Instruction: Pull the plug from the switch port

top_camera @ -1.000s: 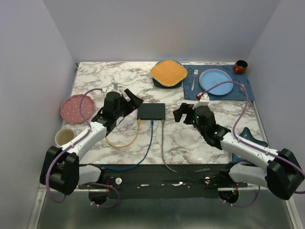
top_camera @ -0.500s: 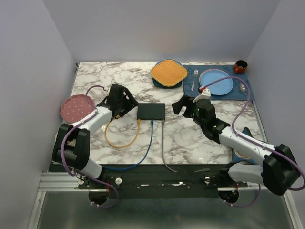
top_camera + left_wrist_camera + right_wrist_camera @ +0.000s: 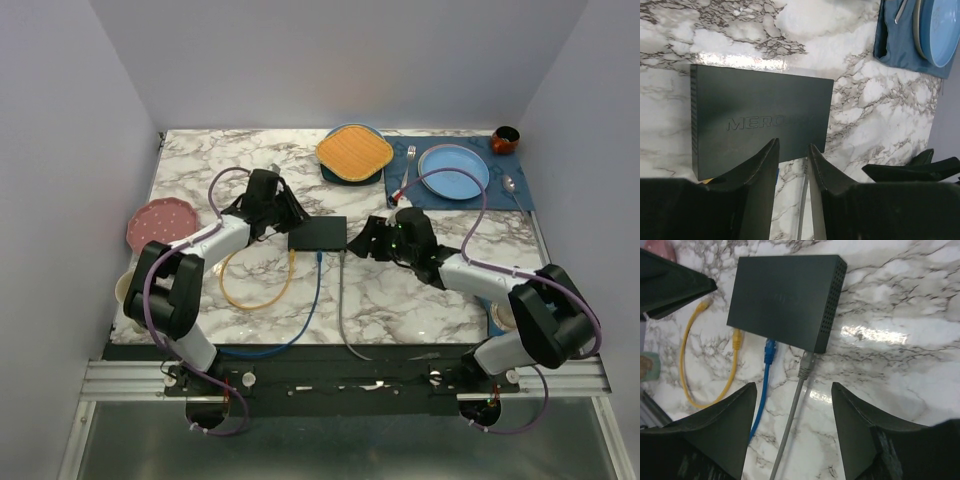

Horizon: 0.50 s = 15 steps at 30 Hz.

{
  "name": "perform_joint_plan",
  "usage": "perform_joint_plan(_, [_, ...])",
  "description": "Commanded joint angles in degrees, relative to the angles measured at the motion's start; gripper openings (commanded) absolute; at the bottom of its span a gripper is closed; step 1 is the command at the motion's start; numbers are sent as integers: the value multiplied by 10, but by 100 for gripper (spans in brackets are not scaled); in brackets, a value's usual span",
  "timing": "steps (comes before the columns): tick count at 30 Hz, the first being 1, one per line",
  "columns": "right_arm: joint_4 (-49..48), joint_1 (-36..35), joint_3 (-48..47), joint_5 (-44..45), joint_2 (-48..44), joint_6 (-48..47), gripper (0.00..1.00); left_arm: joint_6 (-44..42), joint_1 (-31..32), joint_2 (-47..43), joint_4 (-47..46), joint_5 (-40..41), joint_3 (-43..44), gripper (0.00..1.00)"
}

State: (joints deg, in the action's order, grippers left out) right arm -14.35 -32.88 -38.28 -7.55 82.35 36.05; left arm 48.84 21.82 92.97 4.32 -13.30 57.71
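You have the switch between both inward-reaching arms: left gripper just beside it, narrowly parted, empty; right gripper spread wide above the grey plug.

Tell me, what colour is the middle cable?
The middle cable is blue, clearest in the right wrist view.

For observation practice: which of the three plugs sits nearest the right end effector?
The grey plug; the blue plug and yellow plug lie further left.

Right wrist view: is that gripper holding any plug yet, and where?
Nothing held: the right gripper is open and clear of the grey plug in the switch.
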Motion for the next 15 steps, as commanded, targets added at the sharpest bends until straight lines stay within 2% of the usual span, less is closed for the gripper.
perform_joint_plan(1, [-81,3,15,-111,34,33,67,9,2,25,-68,-66,-8,38])
perform_joint_plan(4, [-100,3,16,-130,61,45,66,10,3,35,-72,-66,-4,37])
perform_joint_plan(9, [-110,6,17,-128,89,50,64,19,3,66,-72,-74,5,29])
perform_joint_plan(12, [-136,19,33,-127,102,61,63,30,3,82,-74,-76,3,28])
perform_joint_plan(15, [-189,47,52,-164,124,98,61,35,3,89,-80,-78,-2,24])
